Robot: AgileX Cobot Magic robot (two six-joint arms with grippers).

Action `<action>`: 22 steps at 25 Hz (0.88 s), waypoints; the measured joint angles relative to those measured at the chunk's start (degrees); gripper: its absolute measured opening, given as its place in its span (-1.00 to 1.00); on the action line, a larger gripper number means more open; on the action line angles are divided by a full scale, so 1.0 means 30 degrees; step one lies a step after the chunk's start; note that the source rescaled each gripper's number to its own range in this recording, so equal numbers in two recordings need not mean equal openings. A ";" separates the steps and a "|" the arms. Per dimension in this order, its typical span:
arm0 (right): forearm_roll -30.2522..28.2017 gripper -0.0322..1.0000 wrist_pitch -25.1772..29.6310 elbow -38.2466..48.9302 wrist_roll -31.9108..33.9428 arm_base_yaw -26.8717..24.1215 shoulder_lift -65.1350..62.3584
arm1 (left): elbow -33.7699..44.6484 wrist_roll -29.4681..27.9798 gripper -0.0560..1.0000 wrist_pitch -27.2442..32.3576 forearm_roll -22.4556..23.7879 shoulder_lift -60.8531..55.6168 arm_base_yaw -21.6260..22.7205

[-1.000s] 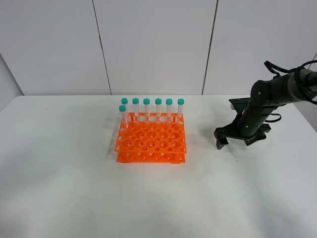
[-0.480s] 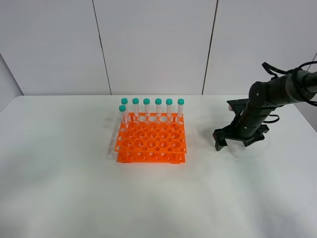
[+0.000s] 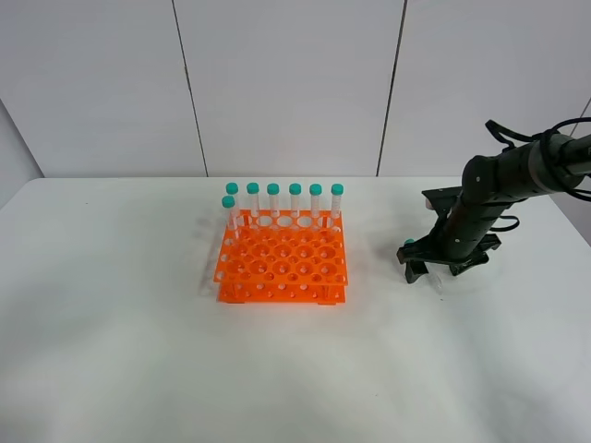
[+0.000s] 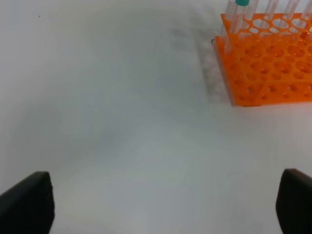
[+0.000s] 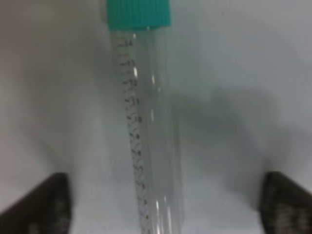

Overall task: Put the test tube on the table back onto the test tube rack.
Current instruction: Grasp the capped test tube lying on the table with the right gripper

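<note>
Now you are straddling the test tube [image 5: 151,122] with the right gripper [image 3: 441,268], jaws spread wide and gripping nothing, because the tube is lying flat on the table [image 3: 138,351], well right of the test tube rack [image 3: 282,263]. Seven capped tubes [image 3: 295,198] are standing along the rack's far side; one is waiting. Your left gripper [image 4: 161,204] is idling, jaws likewise parted.

The white counter [image 3: 138,351] is matte and plain, with square corners. The orange test tube rack [image 3: 282,263] stands on it slightly left of the middle, toward the back edge. Well to the right of the rack, one clear test tube [image 5: 151,146] with a teal cap lies flat on the bare surface, with printed graduations along its side.
</note>
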 joint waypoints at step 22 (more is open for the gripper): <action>0.0355 -0.87 0.2995 0.0050 -0.1941 0.0000 -0.7296 | 0.0000 0.0000 1.00 0.0000 0.0000 0.0000 0.0000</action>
